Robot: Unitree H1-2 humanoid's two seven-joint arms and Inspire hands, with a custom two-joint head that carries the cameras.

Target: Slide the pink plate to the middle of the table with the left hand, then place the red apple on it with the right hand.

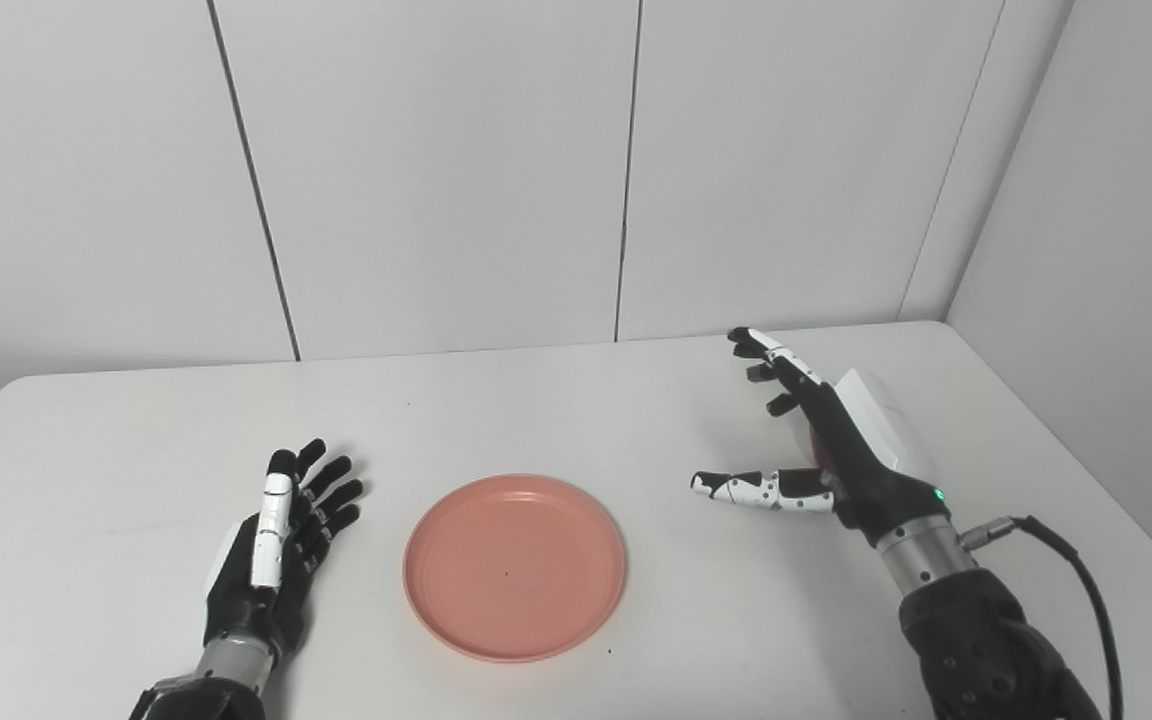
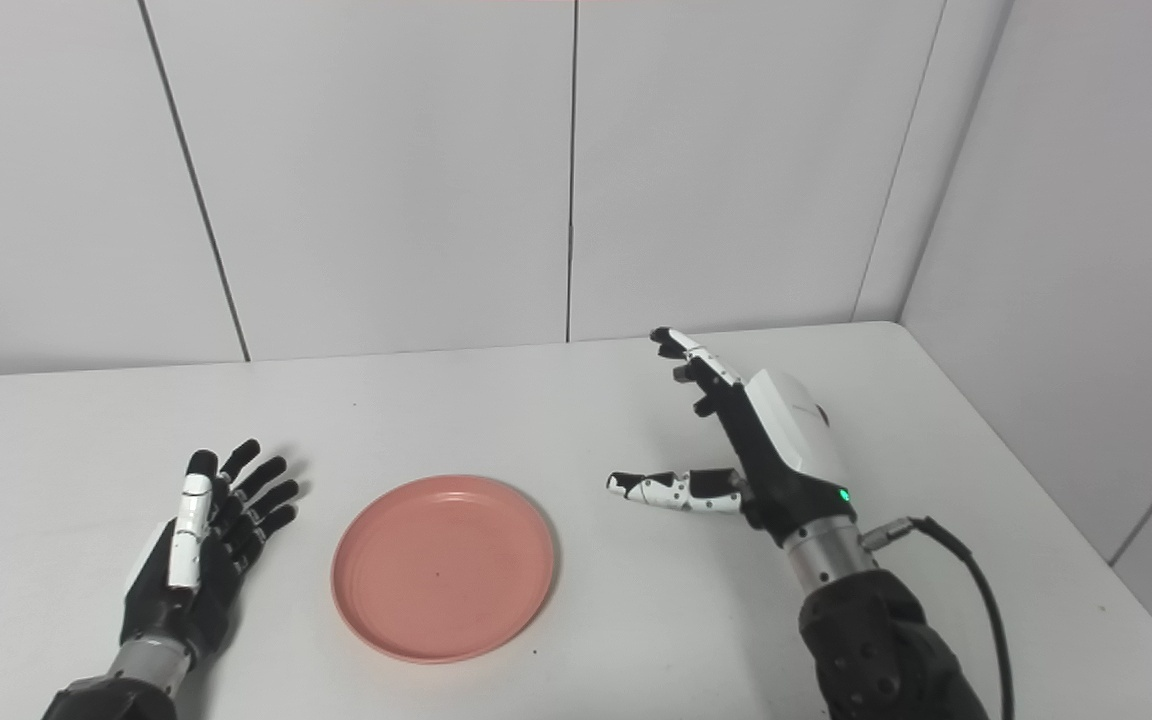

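Pink plate (image 1: 514, 566) sits flat on the white table (image 1: 576, 400) near the front edge, about mid-width, nothing in it. Red apple (image 1: 817, 447) is almost fully hidden behind the right hand (image 1: 816, 440) — only a sliver of red shows past the palm in the left eye view, none in the right eye view. Right hand is off to the plate's right and further back, set on edge, palm facing away from the camera, fingers (image 2: 698, 370) spread and pointing up-left, thumb (image 2: 671, 489) stuck out toward the plate; cannot tell whether it touches the apple. Left hand (image 1: 276, 535) lies low just left of the plate, not touching it — fingers extended and slightly fanned, holding nothing.
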